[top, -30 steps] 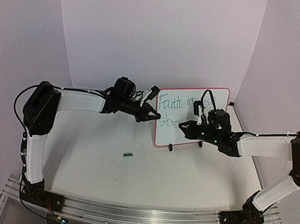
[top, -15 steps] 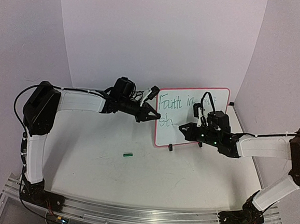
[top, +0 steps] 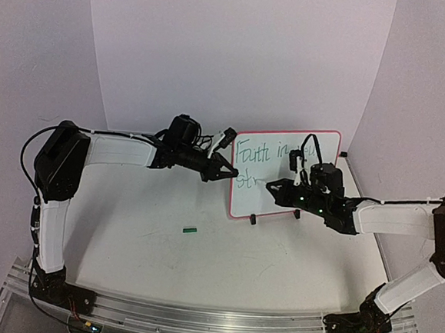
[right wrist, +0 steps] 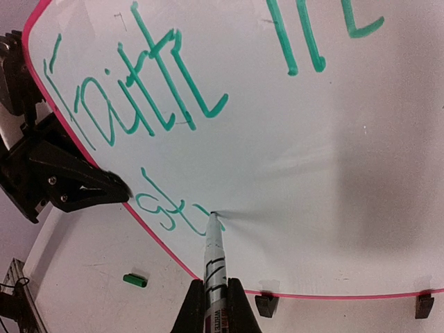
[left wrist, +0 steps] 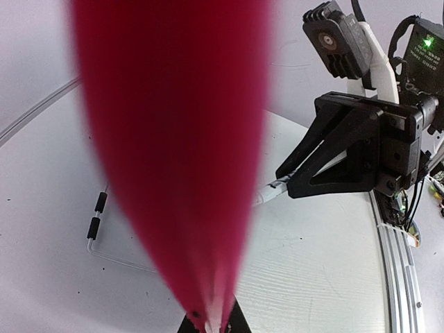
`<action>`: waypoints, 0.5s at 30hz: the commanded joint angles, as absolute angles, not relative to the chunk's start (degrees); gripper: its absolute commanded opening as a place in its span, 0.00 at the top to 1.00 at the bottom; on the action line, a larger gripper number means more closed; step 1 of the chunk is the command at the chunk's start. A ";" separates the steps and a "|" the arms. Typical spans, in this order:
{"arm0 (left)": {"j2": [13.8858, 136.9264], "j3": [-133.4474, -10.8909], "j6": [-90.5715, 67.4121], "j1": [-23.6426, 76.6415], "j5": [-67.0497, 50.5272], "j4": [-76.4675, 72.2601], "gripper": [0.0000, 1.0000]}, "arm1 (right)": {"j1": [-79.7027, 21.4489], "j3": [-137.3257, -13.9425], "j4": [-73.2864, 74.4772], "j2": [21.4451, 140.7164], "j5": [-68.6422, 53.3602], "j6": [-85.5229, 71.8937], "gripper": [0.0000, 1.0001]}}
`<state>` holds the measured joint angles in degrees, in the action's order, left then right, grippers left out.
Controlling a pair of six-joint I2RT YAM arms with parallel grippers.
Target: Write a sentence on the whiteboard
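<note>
The whiteboard (top: 244,203) stands upright on black feet (right wrist: 265,304) at the back of the table. Its red-pink rim (left wrist: 173,139) fills the left wrist view as a blur. My left gripper (top: 228,171) is shut on the board's left edge and shows as a black wedge (right wrist: 66,186) in the right wrist view. The sentence (right wrist: 139,97) in green reads "Faith in" on top, with "st" and a further stroke below. My right gripper (right wrist: 216,283) is shut on a marker (right wrist: 214,257) whose tip touches the board just right of "st".
A small green marker cap (top: 190,229) lies on the table left of the board, also seen in the right wrist view (right wrist: 135,279). The whiteboard's thin wire stand with two black sleeves rests on the table behind it. An aluminium rail (top: 195,319) runs along the near edge.
My right gripper has shifted slightly along the second line with the marker tip on the board. The left gripper and the board have not moved.
</note>
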<state>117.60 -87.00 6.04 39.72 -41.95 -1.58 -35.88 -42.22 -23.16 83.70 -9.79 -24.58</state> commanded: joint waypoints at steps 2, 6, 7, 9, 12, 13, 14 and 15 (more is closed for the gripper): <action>118.73 -85.52 7.39 41.92 -42.54 12.71 1.00 | -35.60 -43.28 -25.79 81.81 -7.90 -25.30 1.00; 118.68 -85.52 7.44 41.92 -42.54 12.74 1.00 | -35.61 -42.86 -25.74 82.17 -6.60 -25.78 1.00; 118.68 -85.53 7.41 41.91 -42.54 12.74 1.00 | -35.64 -42.77 -25.69 82.25 -6.00 -26.04 1.00; 118.73 -85.52 7.39 41.94 -42.47 12.74 1.00 | -35.55 -42.50 -25.53 82.42 -5.08 -26.38 1.00; 118.59 -85.50 7.47 41.98 -42.45 12.75 1.00 | -35.43 -42.36 -25.49 82.65 -4.78 -26.67 1.00; 118.58 -85.52 7.49 41.98 -42.45 12.75 1.00 | -35.42 -42.36 -25.49 82.70 -4.82 -26.71 1.00; 118.57 -85.52 7.53 41.97 -42.45 12.76 1.00 | -35.42 -42.33 -25.49 82.65 -4.64 -26.72 1.00; 118.57 -85.52 7.50 41.98 -42.45 12.80 1.00 | -35.42 -42.26 -25.41 82.59 -4.42 -26.83 1.00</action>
<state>117.59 -87.00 6.02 39.72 -41.87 -1.58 -35.88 -42.20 -23.53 83.33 -8.13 -25.99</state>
